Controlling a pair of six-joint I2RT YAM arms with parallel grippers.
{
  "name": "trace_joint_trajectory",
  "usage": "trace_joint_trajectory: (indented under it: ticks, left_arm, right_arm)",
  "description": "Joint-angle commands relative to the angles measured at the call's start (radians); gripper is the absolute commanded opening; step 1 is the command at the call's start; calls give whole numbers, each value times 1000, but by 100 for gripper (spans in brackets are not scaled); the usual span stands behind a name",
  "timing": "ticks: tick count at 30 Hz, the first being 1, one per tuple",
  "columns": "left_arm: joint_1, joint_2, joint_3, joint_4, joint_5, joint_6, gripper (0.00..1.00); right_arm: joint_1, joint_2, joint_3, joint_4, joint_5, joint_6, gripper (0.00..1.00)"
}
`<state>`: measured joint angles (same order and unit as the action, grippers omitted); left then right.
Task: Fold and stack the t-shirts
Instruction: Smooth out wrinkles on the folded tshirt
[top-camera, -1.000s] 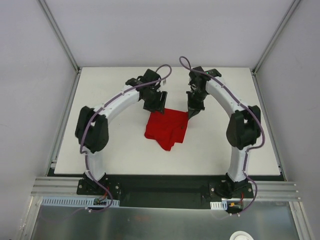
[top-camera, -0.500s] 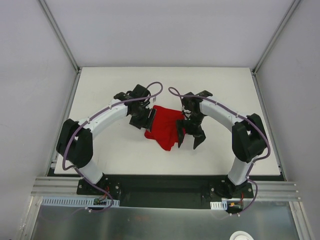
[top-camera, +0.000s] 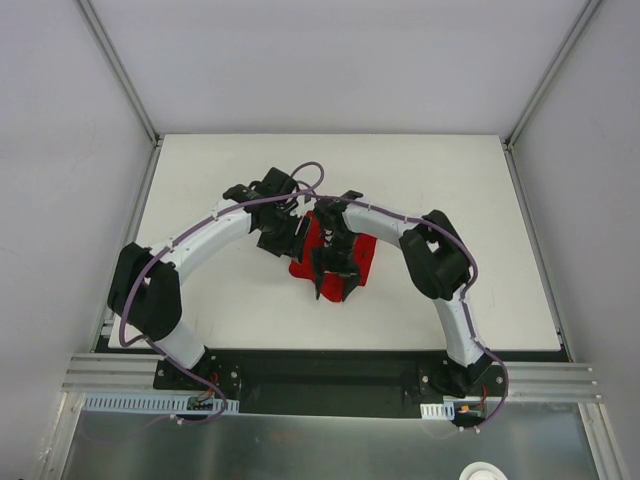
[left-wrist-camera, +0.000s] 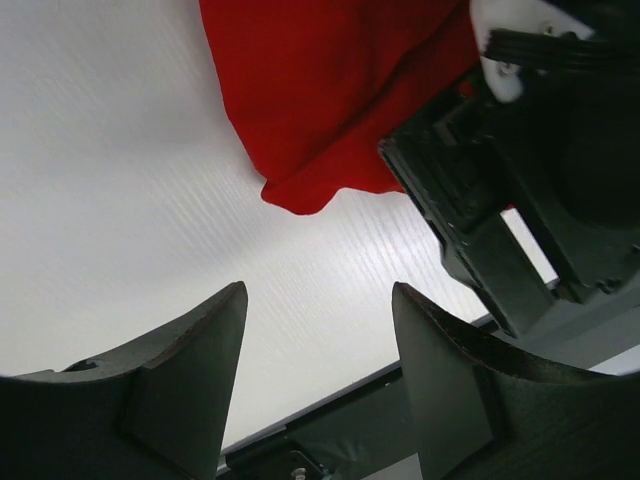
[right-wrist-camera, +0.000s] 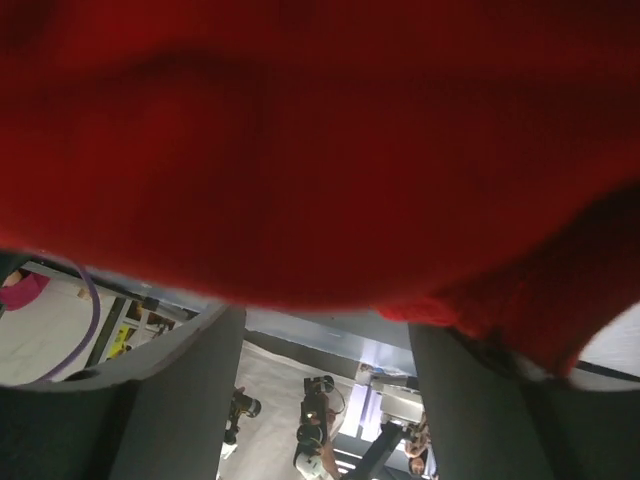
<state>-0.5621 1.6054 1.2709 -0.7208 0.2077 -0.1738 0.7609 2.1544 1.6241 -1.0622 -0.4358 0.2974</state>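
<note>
The red t-shirt (top-camera: 365, 258) lies bunched in a small heap at the middle of the white table (top-camera: 200, 180). My right gripper (top-camera: 335, 280) hangs over the heap's near part and covers much of it. In the right wrist view the red t-shirt (right-wrist-camera: 320, 130) fills the upper frame and drapes across the fingertips of the right gripper (right-wrist-camera: 325, 315), whose fingers stand apart. My left gripper (top-camera: 283, 240) sits just left of the heap. In the left wrist view the left gripper (left-wrist-camera: 318, 292) is open over bare table, with the t-shirt's corner (left-wrist-camera: 310, 120) ahead of it.
The right arm's black wrist (left-wrist-camera: 530, 190) crowds the right side of the left wrist view, close to the left gripper. Grey walls enclose the table on three sides. A black rail (top-camera: 320, 365) carrying the arm bases runs along the near edge.
The right gripper went from shut to open and swung left and nearer, from the shirt's far right corner to over the heap. The left arm drew back to the shirt's left side.
</note>
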Motion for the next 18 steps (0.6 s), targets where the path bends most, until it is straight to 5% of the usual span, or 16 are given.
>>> trace_joint_trajectory:
  ticks: [1, 9, 12, 13, 14, 18]
  left_arm:
    - [-9, -64, 12, -3, 18, 34, 60]
    - [-7, -70, 16, -9, 18, 50, 60]
    - [-7, -65, 22, -11, 18, 48, 60]
    - [-7, -64, 24, -9, 18, 48, 60]
    - [-7, -62, 25, -9, 18, 48, 60]
    - [-9, -64, 25, -12, 10, 46, 59]
  right_arm:
    - [5, 45, 77, -39, -3, 36, 68]
    - [6, 81, 102, -111, 74, 17, 51]
    - [6, 85, 82, -130, 101, 13, 29]
    - [5, 88, 80, -136, 114, 9, 9]
    - [5, 90, 79, -149, 123, 8, 1]
    - [6, 59, 80, -162, 167, -3, 1]
